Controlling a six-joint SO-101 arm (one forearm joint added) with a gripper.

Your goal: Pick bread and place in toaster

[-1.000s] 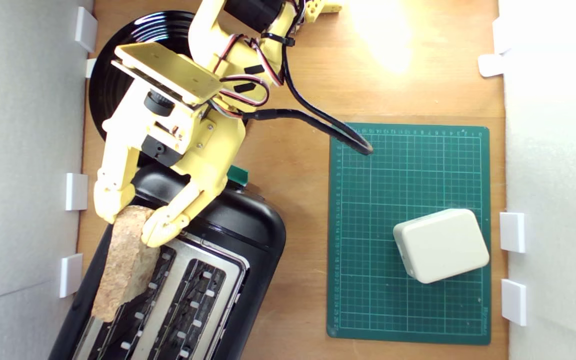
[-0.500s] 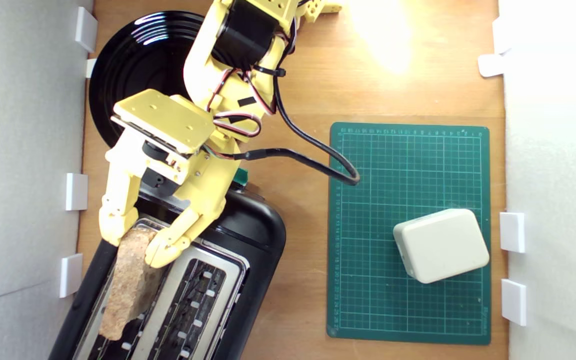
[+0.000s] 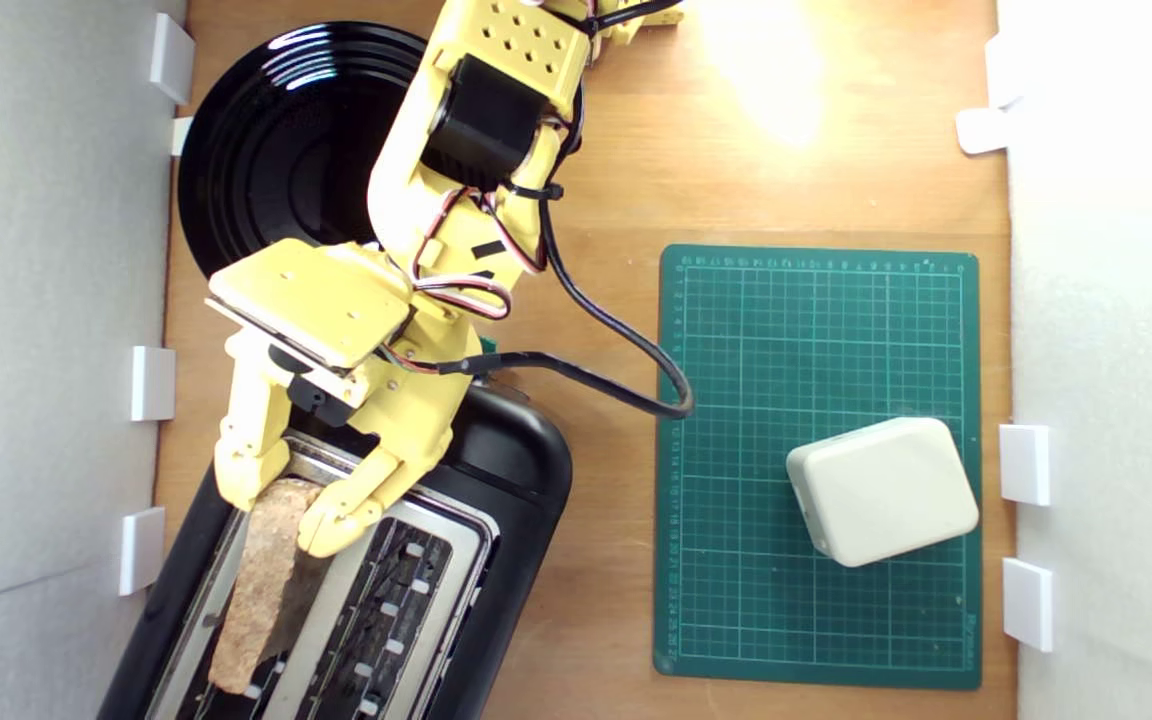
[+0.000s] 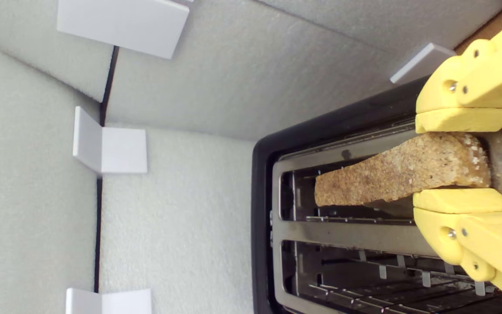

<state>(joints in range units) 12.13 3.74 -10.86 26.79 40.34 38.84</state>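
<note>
The bread (image 3: 261, 585) (image 4: 390, 176), crust edge up, is lowered into the slot of the black toaster (image 3: 526, 470) (image 4: 262, 209) nearest the exterior view's left. My yellow gripper (image 3: 281, 515) (image 4: 462, 161) is shut on the bread's upper end, one finger on each face. The slice's far end sits down between the slot walls. The second slot (image 3: 386, 620) (image 4: 386, 279) holds nothing. The toaster's teal lever knob is almost wholly hidden behind my arm and cable.
A round glossy black plate (image 3: 276, 140) lies behind the toaster. A white rounded plastic block (image 3: 881, 490) rests on a green cutting mat (image 3: 821, 330) at the exterior view's right. White foam walls (image 3: 46, 300) (image 4: 168, 196) with white clips stand close beside the toaster.
My arm has moved forward and down over the toaster. The bread went from being held higher at the toaster's top to sitting lower inside the slot.
</note>
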